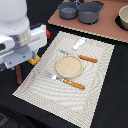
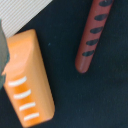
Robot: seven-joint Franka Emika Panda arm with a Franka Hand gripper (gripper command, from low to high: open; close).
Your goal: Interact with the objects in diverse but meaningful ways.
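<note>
My gripper (image 1: 22,61) hangs over the black table beside the placemat at the exterior view's left, and its fingers are too hidden under the white hand to read. Just beside it lies the yellow-orange ridged bread block (image 1: 34,60), which fills the wrist view (image 2: 27,75) with white stripes on its side. The thin dark-brown sausage (image 1: 19,75) lies on the black table beside the block, apart from it (image 2: 92,35). The red tomato (image 1: 48,33) peeks out behind the arm. The white fish (image 1: 78,43) rests at the placemat's far edge.
A striped placemat (image 1: 95,75) carries a beige plate (image 1: 69,66), an orange-handled knife (image 1: 75,84) and fork (image 1: 86,58). Two grey pots (image 1: 80,11) stand on a brown board (image 1: 107,27) at the back, with a bowl (image 1: 123,17) at its right end.
</note>
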